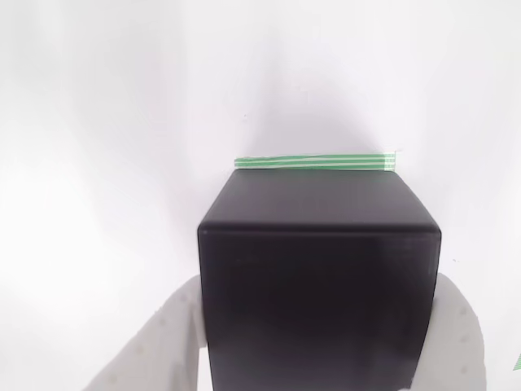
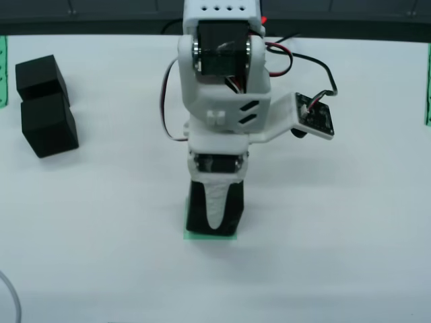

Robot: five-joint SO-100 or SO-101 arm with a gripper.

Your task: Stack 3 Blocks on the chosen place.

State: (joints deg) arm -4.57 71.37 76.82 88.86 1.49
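Held block: one black cube [image 1: 317, 285] sits closest to the wrist camera, its dark front face and top filling the lower middle of that view.
Gripper: white fingers [image 1: 175, 342] press against both sides of this cube, so the gripper [image 2: 214, 205] is clamped on it; in the overhead view one tapered white finger runs down the cube's front face.
Green patch: in the wrist view a thin edge of the striped green patch [image 1: 313, 162] peeks out just behind the cube; from overhead the patch [image 2: 210, 235] shows as a green rim under the cube's near and left edges.
Cube against patch: the cube stands upright over the patch; whether it rests on it or hangs just above cannot be told.
Other blocks: two more black cubes lie well apart from the patch, far to the left in the overhead view, one [image 2: 40, 77] behind the other [image 2: 48, 124], touching or nearly so.
Arm: the white arm [image 2: 225, 74] with red and black wires rises behind the patch.
Surface: a white table [image 2: 337, 256] lies under everything.
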